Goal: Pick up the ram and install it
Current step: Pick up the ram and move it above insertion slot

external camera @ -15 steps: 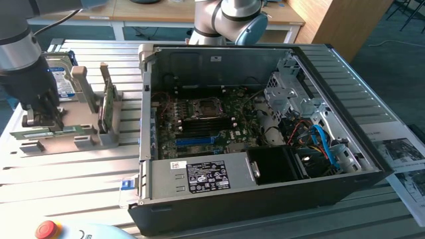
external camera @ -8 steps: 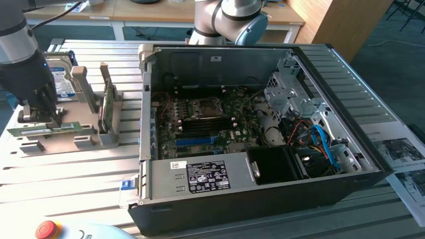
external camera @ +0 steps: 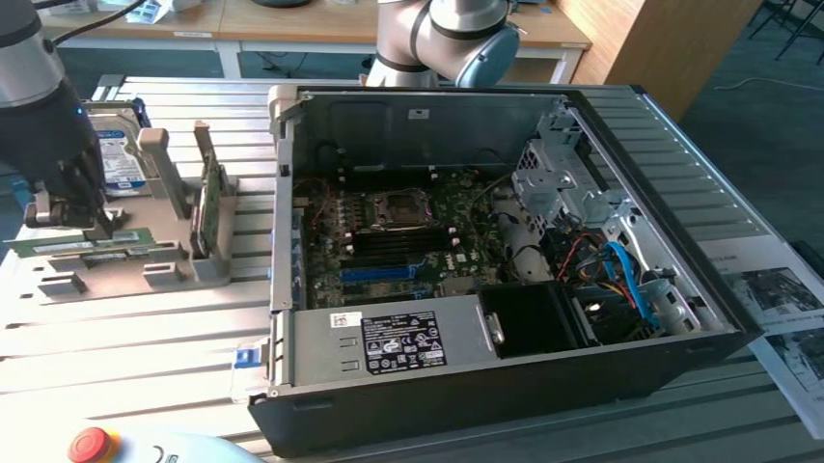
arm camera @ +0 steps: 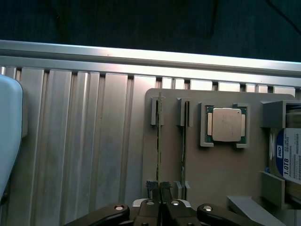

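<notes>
The gripper (arm camera: 158, 189) pinches the thin top edge of the ram (arm camera: 159, 141), which is lifted out of its holder (arm camera: 221, 165) slot just beside a second stick (arm camera: 184, 141); a skewed or off-centre hold could jam, tilt or drop it.

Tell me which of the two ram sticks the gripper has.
The ram farther from the CPU: the gripper is shut on the middle part of its top edge. The other stick stands free between it and the CPU.
</notes>
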Motion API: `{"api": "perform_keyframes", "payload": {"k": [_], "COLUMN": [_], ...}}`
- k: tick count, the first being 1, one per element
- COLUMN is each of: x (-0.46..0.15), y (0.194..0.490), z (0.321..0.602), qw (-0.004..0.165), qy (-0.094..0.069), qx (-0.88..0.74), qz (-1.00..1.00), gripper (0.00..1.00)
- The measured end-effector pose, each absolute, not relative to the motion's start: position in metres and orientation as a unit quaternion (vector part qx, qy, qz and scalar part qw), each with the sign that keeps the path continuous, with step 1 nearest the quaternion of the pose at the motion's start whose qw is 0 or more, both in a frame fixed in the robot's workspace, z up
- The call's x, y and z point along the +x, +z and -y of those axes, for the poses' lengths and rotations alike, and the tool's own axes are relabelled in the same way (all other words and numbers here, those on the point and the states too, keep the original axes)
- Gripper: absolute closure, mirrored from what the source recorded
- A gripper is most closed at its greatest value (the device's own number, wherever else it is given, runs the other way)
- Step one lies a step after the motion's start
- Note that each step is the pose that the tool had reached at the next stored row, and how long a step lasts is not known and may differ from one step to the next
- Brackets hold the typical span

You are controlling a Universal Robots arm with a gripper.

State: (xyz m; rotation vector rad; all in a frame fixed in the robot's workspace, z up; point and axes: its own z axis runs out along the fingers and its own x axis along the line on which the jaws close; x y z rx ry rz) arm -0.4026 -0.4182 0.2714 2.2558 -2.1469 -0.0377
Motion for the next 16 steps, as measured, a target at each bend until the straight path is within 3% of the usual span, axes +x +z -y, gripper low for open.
{"api": "perform_keyframes", "payload": {"k": [16], "x": [-0.403], "y": [0.306], "z": [0.418], "qw": [0.014], "qy": [-0.012], "qx": [0.724], "qz": [0.690], "gripper": [0.88]}}
